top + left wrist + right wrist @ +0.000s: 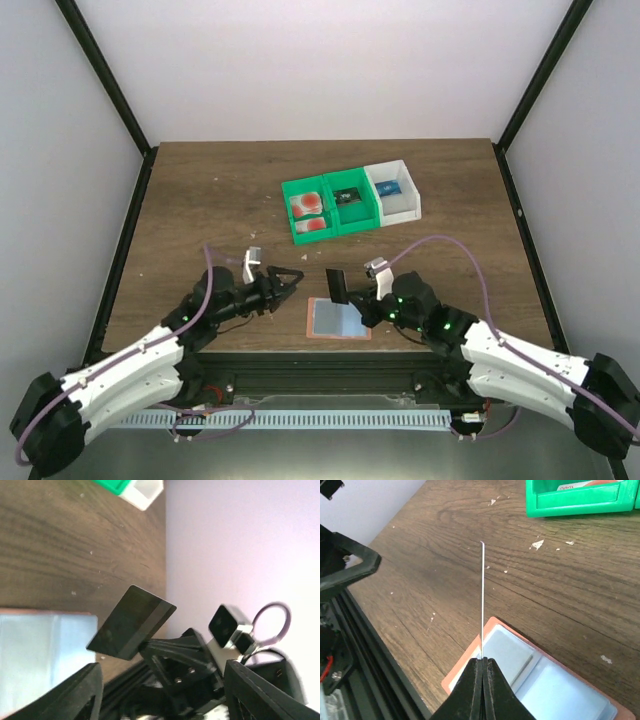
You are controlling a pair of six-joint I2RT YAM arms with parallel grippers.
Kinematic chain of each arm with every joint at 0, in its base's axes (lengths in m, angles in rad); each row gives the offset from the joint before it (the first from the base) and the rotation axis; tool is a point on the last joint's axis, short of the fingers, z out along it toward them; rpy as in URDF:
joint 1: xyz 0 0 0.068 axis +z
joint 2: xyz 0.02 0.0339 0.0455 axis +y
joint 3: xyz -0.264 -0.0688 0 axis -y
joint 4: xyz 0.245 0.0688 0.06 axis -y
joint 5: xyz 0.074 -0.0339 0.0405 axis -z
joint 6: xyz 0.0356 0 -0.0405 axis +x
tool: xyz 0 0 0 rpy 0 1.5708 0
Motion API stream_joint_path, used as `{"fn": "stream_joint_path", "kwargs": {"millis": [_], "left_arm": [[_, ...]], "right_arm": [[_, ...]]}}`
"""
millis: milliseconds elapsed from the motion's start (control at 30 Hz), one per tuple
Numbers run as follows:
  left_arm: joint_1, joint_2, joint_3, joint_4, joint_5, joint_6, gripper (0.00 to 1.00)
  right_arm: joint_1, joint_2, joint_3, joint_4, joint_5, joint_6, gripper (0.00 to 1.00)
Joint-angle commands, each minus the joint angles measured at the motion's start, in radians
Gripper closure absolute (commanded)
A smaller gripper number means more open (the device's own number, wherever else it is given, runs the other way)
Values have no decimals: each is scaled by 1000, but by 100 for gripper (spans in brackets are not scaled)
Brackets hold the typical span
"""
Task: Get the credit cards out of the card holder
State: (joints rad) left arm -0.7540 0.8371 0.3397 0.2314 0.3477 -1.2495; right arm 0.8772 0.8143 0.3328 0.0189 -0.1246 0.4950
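The card holder [337,320] lies open on the table near the front edge, with a salmon rim and blue-grey panels. It also shows in the right wrist view [540,677] and the left wrist view [40,650]. My right gripper [350,303] is shut on a dark card [337,285] and holds it upright just above the holder. That card is edge-on in the right wrist view [482,595] and a black face in the left wrist view [131,629]. My left gripper [296,276] is open and empty, left of the card. Two pale credit cards with red blots [308,212] lie in a green bin.
A green bin [325,207] with two compartments and a white bin [400,190] stand side by side at the table's back middle. The green one shows in the right wrist view [575,502]. Small white crumbs [537,544] lie on the wood. A black frame rail [330,352] runs along the front edge.
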Motion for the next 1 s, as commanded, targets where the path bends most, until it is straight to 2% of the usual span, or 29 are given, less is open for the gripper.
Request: {"fn": "stream_joint_path", "kwargs": {"millis": [0,67,433,967], "left_arm": [[19,-110,-64,-112,-54,-315,35],[22,-124,-52,-178,-48,-366,36],[22,-152,-12,-232,10,-484,36],[22,-310,-124,-241,8,-650,40]], "right_arm": [[41,39,43,74,58,-121,100],[68,59,47,103,84,-156,99],[224,190,99,209,226,-463,99],[459,322,98,370,517,-773,100]]}}
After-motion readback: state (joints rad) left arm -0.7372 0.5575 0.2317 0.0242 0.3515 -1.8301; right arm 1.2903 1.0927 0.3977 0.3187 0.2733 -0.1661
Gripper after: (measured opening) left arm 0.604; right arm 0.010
